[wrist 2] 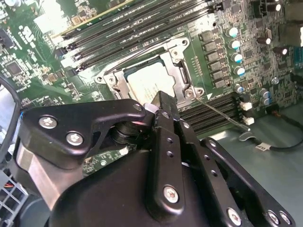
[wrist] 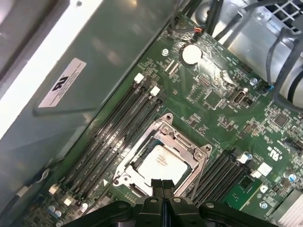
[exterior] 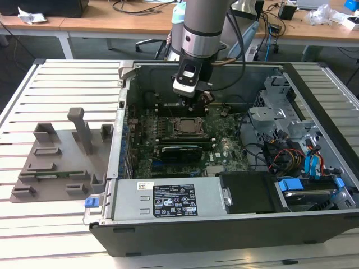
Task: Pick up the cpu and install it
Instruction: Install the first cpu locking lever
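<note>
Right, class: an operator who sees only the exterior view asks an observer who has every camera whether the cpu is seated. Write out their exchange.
Operator: In the exterior view the claw's tips show below the arm's wrist. Is the claw carrying the cpu?
Observer: No. In the first wrist view the claw has its tips pressed together with nothing between them.
Operator: Then where is the cpu?
Observer: In the first wrist view the cpu lies flat inside the socket frame, silvery top up, just beyond the claw's tips.
</note>
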`<state>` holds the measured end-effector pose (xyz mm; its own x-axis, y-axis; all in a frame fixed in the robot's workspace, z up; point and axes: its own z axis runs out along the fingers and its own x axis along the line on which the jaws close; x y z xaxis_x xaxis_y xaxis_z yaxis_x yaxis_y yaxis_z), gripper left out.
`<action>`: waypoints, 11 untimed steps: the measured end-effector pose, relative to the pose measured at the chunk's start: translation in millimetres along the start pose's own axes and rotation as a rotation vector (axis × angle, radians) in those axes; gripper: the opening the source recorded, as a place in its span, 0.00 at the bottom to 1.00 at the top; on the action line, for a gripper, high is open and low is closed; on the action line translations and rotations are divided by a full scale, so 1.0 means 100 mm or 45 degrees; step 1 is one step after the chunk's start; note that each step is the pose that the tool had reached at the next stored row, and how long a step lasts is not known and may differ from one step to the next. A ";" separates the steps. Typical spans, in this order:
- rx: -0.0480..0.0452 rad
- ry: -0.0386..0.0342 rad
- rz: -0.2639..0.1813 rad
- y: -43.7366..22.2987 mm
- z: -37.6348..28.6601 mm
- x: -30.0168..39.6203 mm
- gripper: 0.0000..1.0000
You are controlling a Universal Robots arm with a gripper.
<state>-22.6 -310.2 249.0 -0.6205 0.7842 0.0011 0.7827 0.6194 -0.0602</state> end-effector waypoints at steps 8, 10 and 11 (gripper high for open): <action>0.000 -0.0060 -0.099 -0.001 0.000 0.001 0.11; 0.000 -0.0066 -0.111 0.000 0.000 0.000 0.11; 0.000 -0.0070 -0.118 -0.001 0.000 0.001 0.11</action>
<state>-22.7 -310.2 249.0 -0.6906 0.7232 0.0011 0.7219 0.6894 -0.0602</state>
